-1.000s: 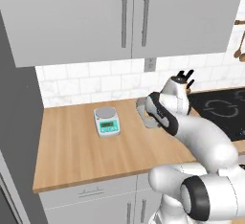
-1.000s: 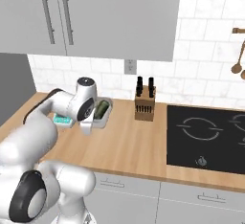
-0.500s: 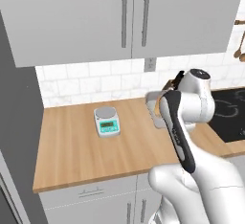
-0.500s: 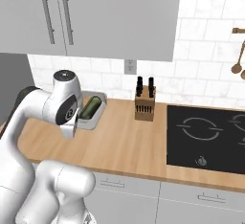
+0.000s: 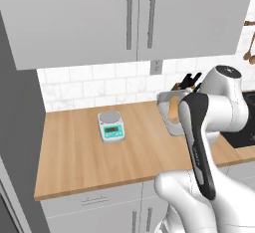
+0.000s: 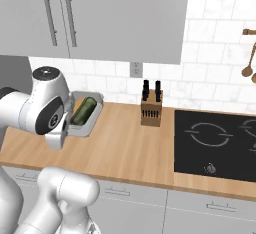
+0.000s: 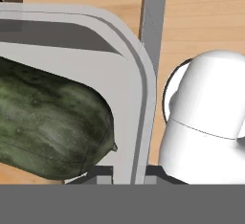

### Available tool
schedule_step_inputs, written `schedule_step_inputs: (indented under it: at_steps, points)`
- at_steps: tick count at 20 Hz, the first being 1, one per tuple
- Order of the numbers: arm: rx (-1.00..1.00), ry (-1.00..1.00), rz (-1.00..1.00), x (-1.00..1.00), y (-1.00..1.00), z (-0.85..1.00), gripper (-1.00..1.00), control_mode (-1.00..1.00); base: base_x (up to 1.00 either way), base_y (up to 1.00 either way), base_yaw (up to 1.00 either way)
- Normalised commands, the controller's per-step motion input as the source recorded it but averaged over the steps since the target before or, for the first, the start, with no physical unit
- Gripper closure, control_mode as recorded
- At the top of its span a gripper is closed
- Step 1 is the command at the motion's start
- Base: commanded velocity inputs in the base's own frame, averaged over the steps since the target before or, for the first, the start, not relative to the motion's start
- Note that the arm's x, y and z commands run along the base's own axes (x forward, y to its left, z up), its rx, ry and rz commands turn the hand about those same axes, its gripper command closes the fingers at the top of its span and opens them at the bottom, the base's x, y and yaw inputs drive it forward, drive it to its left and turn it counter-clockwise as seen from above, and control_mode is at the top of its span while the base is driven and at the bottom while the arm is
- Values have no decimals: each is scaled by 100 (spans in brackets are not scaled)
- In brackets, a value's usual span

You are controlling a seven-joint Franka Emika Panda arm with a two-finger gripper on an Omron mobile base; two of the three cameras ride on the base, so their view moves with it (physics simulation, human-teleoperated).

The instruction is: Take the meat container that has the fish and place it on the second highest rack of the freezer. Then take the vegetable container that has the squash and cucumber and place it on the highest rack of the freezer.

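Pale grey tray (image 6: 95, 112), dark green cucumber (image 7: 48, 122), orange-tan squash (image 5: 174, 110) inside

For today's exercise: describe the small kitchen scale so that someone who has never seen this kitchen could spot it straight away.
Start at the long wooden counter under the grey wall cupboards. Near its back, by the white tiled wall, sits the scale: a small white block with a teal display panel and a round grey weighing plate on top. Unlike the tray to its right, it stands alone.

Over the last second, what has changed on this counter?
The arm has swung up and round, lifting the vegetable container with the cucumber and squash off the counter, the pincer clamped on its rim. The scale and knife block stayed put.
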Motion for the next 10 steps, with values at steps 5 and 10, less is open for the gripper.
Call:
schedule_step_inputs:
  at_steps: [5,10]
  points:
    - [0,3,0,-10,0,6,100,100,-20,0,0]
    - [0,0,0,0,0,0,100,100,-100,2,0]
